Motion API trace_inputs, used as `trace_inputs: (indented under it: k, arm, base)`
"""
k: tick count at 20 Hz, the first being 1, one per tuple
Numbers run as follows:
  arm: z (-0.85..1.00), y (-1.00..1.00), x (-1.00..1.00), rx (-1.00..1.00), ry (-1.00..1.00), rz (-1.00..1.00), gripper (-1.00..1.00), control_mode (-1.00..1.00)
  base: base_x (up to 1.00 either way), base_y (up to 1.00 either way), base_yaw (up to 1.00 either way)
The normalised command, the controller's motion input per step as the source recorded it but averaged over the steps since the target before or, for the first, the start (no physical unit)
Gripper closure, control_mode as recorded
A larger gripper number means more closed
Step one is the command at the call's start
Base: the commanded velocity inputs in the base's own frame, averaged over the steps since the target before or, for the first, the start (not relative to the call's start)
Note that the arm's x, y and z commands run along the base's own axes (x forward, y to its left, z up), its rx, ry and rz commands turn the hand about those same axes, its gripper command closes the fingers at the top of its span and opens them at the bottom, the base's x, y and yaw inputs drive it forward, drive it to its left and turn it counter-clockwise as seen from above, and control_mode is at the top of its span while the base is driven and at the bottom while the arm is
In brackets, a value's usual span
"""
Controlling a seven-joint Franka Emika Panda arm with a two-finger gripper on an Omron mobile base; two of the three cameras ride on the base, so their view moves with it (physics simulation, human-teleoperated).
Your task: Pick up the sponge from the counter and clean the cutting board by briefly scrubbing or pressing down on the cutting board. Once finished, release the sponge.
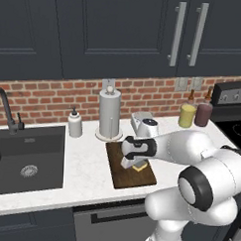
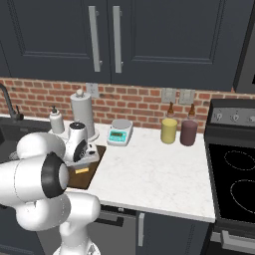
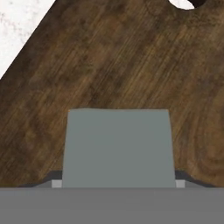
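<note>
The dark brown cutting board (image 1: 132,181) lies on the white counter (image 1: 90,176) to the right of the sink. My gripper (image 1: 136,162) is low over the board's middle, shut on the sponge (image 1: 139,166), whose yellow body peeks out under the hand. From the right base the sponge (image 2: 82,170) rests on the board (image 2: 83,180) beneath the gripper (image 2: 85,162). In the hand view the sponge's grey-green top (image 3: 118,148) sits between the finger tips, pressed against the wood grain (image 3: 109,65). The board's round hole (image 3: 183,3) shows at the top edge.
Behind the board stand a paper towel holder (image 1: 109,114), a soap dispenser (image 1: 74,123) and a white-and-teal scale (image 2: 120,132). The dark sink (image 1: 26,158) is to the left. A yellow bottle (image 1: 187,114) and a dark red bottle (image 1: 203,112) stand by the stove (image 2: 236,169).
</note>
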Motion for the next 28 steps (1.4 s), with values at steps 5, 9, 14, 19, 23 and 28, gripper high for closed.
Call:
trace_inputs:
  k: [5, 9, 14, 19, 23, 28]
  arm:
    - [-0.14, 0.00, -0.22, 0.00, 0.07, 0.00, 1.00, -1.00]
    - [-0.20, 0.00, -0.13, 0.00, 0.07, 0.00, 1.00, -1.00]
    - [-0.25, 0.00, -0.48, 0.00, 0.10, 0.00, 1.00, -1.00]
    - [-0.19, -0.01, -0.40, 0.00, 0.07, 0.00, 1.00, -1.00]
    - [-0.12, 0.00, 0.00, 0.00, 0.00, 0.00, 1.00, -1.00]
    - [-0.20, 0.00, 0.46, 0.00, -0.02, 0.00, 1.00, -1.00]
  base:
    - [0.00, 0.00, 0.00]
    - [0.00, 0.00, 0.00]
    - [0.00, 0.00, 0.00]
    - [0.00, 0.00, 0.00]
    - [0.00, 0.00, 0.00]
    - [0.00, 0.00, 0.00]
